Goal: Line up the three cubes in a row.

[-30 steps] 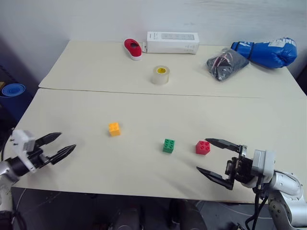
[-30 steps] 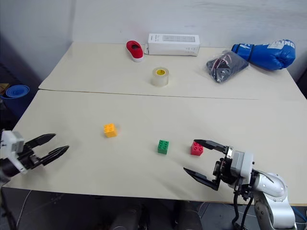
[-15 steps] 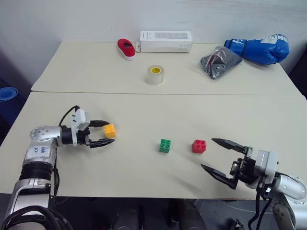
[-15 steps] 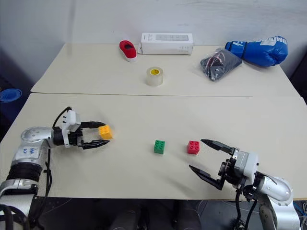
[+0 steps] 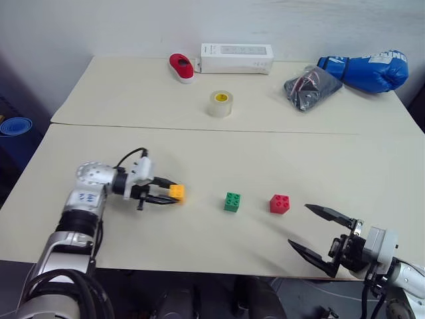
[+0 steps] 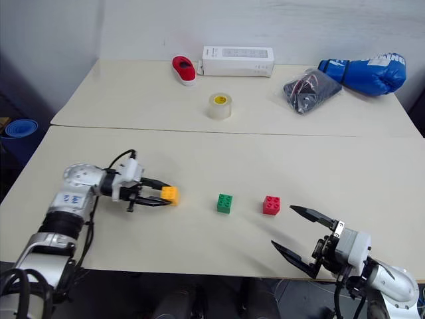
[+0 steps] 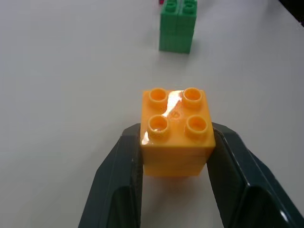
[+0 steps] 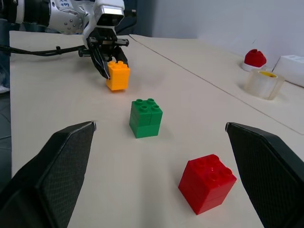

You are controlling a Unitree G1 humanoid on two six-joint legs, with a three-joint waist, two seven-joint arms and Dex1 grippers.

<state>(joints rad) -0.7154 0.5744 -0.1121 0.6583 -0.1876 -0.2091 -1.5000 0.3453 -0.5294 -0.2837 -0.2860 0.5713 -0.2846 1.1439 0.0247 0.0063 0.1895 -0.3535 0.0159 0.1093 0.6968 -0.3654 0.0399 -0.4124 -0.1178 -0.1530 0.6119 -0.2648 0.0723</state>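
The left gripper [image 5: 174,193] reaches across the table [image 5: 199,239] toward the robot's right, its two black fingers [image 7: 118,175] closed on the side faces of the orange-yellow cube [image 5: 176,192]. In the left wrist view the cube sits squarely between the jaws, studs up, one finger pressed against each flank, its front half sticking out past the fingertips. Whether its base touches the table or is just lifted off cannot be told.

Straight ahead of those clamped jaws, a short way beyond the held block, stands the green cube [image 5: 232,201], studs up, clear of both grippers. Further along the same line, past the green one, sits the red cube [image 5: 279,203], also studs up and turned slightly askew. Green and red stand near each other but apart.

The right gripper [image 5: 326,238] hovers at the near edge of the table with its jaws spread wide and nothing between them. In the right wrist view the red cube lies just ahead of the open jaws, right of the gap's centre and beyond the fingertips; the green cube stands further out, and the orange-yellow one beyond that, in the left gripper's hold.

Well behind both grippers, on the far part of the table, lie a tape roll [image 5: 221,104], a red oval object [image 5: 181,66], a white box [image 5: 237,58], a dark bag [image 5: 312,88] and a blue boxing glove [image 5: 368,71].
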